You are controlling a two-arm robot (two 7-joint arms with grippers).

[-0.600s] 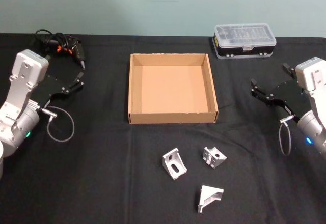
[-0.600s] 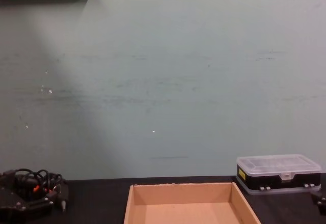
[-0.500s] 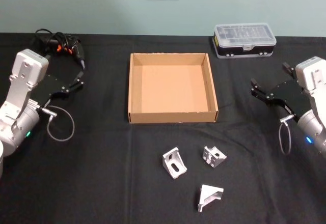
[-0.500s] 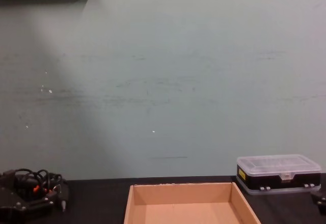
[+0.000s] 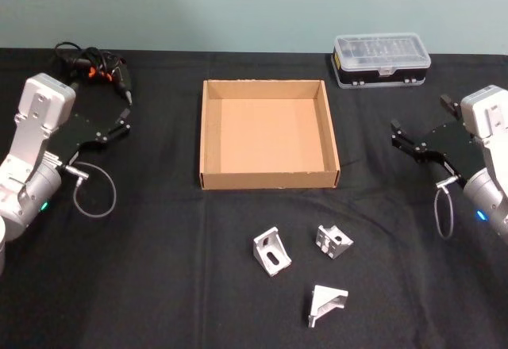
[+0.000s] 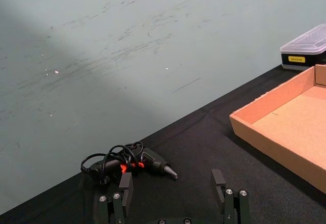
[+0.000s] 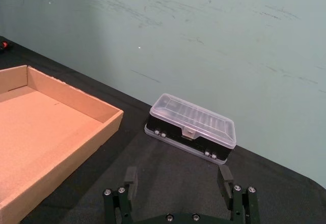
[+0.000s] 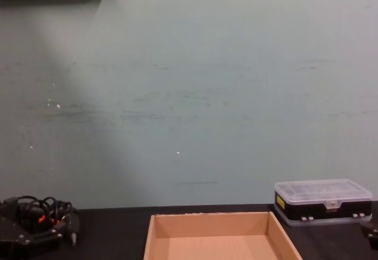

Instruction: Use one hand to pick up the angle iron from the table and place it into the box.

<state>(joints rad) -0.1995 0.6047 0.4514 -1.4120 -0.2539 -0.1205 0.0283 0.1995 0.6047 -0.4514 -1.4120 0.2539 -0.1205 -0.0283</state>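
Note:
Three silver angle irons lie on the black table in front of the box: one at the left, one at the right, one nearest me. The tan box sits empty at the table's middle, and its walls also show in the wrist views and in the chest view. My left gripper hovers open at the left, far from the irons. On the right my right gripper is open too, level with the box's middle.
A black case with a clear lid stands at the back right. A tool with tangled black and red cables lies at the back left, just beyond the left gripper. Bare tabletop surrounds the irons.
The left gripper's fingers have not moved. The angle irons, the box and the right gripper stand as before.

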